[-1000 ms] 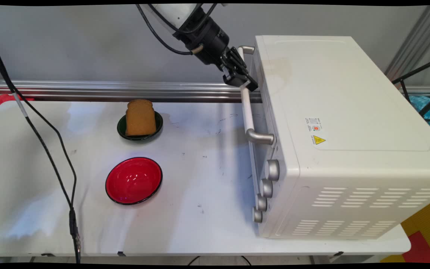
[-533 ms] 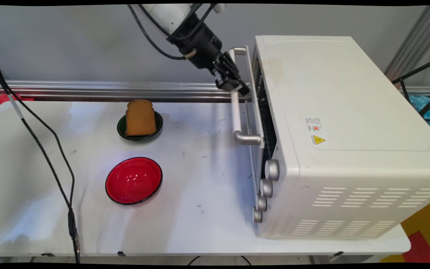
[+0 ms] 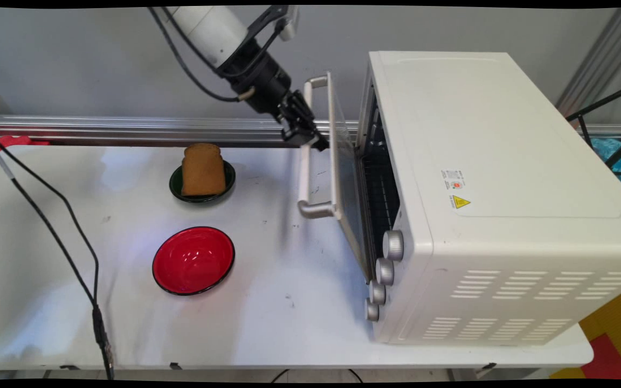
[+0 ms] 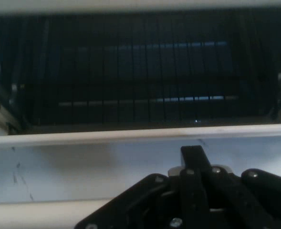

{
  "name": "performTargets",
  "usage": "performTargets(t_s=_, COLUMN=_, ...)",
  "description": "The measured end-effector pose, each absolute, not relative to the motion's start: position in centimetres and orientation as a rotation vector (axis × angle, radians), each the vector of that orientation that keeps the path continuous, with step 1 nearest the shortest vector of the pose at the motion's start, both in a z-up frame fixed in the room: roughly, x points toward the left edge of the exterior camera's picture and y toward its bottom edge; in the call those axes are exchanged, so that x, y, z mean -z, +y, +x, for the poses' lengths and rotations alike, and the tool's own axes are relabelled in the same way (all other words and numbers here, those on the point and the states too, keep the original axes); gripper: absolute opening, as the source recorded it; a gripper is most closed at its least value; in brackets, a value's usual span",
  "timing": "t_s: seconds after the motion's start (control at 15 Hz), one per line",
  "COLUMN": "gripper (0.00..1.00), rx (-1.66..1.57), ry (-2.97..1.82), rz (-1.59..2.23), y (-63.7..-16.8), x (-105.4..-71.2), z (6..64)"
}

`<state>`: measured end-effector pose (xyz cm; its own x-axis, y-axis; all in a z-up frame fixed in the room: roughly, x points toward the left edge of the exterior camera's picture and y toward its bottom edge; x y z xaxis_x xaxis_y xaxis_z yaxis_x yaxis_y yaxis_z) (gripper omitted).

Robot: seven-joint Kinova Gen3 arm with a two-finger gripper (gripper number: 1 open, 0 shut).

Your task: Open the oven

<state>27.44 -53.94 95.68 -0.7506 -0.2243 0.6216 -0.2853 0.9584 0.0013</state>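
Jaws apparently clamp the oven door's handle, door ajar.

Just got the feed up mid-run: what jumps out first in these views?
The big white toaster oven on the table's right side stands out, its glass door tilted partly open with the wire rack showing inside. The black gripper is clamped on the door's handle near its far end. Left of the oven, a slice of bread sits in a dark green bowl, and nearer the camera lies an empty red bowl.
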Motion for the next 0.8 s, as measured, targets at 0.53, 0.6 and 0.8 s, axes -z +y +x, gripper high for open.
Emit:
performTargets(t_s=0.53, gripper=0.0, rx=-0.095, ry=-2.49, rz=0.383, y=-52.8, x=-92.9, z=29.8)
performTargets(t_s=0.6, gripper=0.0, rx=-0.092, ry=-2.496, rz=0.387, y=-52.7, x=-92.4, z=30.1)
performTargets(t_s=0.8, gripper=0.0, rx=-0.088, ry=-2.516, rz=0.398, y=-52.5, x=-91.1, z=31.3)
